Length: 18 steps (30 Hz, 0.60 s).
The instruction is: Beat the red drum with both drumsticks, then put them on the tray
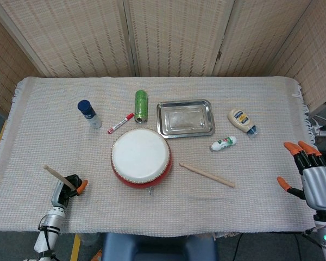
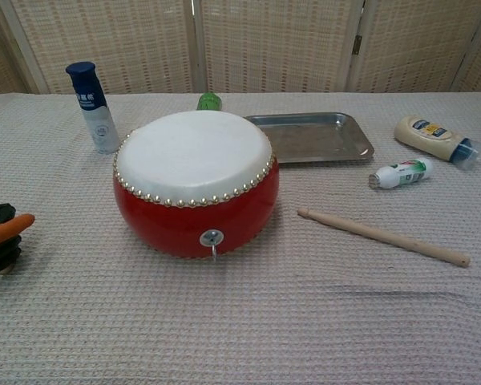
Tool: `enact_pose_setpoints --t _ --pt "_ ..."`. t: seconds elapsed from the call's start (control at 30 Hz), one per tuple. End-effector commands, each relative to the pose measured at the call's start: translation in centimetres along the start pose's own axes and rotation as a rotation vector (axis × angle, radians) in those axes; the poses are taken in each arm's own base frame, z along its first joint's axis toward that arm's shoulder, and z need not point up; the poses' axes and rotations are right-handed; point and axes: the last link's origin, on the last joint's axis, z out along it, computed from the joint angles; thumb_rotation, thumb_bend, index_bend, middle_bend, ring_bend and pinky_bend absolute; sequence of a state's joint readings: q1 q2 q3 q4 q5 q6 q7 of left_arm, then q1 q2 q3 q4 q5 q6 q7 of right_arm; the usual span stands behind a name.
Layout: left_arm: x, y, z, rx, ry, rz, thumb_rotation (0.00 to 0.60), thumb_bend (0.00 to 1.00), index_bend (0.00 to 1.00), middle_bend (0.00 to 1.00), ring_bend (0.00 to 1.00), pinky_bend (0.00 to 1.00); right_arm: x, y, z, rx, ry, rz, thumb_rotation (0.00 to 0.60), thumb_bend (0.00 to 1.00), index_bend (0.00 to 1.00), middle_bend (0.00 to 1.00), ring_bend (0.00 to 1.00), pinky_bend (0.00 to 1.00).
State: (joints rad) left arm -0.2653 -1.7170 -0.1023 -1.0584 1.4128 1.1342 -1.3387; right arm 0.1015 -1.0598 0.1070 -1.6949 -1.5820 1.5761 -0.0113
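Wooden drumstick is gripped in the left hand fingers at near left. Second drumstick lies on the desk, well apart from the right hand, fingers spread.

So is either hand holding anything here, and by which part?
The left hand holds one drumstick near its lower end; the rest sticks up and out. The right hand is open and holds nothing. The other drumstick lies on the table.
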Motion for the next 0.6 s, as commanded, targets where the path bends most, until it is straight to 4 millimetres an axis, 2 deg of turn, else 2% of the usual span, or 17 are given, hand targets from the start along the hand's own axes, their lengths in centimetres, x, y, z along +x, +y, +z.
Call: enact_pose_setpoints --t 0.03,0.17,0.37,0.47,0.6 --pt "0.0 -0.2 0.1 -0.002 -0.008 0.004 0.600 0.40 0.83 0.91 0.87 0.94 0.0 0.0 0.0 0.001 0.001 0.000 0.600 0.11 0.15 0.17 0.09 0.18" --pt "0.1 -0.3 0.2 -0.010 -0.016 0.020 0.600 0.44 0.88 0.96 0.92 1.00 0.0 -0.1 0.0 0.002 0.002 0.001 0.600 0.11 0.15 0.17 0.09 0.18" --pt "0.7 0.0 0.5 -0.040 -0.008 0.096 0.600 0.62 0.99 1.00 1.00 1.00 -0.1 -0.1 -0.1 -0.001 -0.006 -0.001 0.600 0.11 0.15 0.17 0.09 0.19" --pt "1.5 1.1 0.7 -0.085 0.003 0.193 0.600 0.70 1.00 1.00 1.00 1.00 -0.5 -0.2 0.0 -0.014 -0.043 -0.002 0.600 0.11 0.15 0.17 0.09 0.22" --pt "3.0 3.3 0.7 -0.156 0.031 0.333 0.600 0.70 1.00 1.00 1.00 1.00 -1.8 -0.7 0.4 -0.029 -0.134 0.035 0.600 0.11 0.19 0.17 0.11 0.27"
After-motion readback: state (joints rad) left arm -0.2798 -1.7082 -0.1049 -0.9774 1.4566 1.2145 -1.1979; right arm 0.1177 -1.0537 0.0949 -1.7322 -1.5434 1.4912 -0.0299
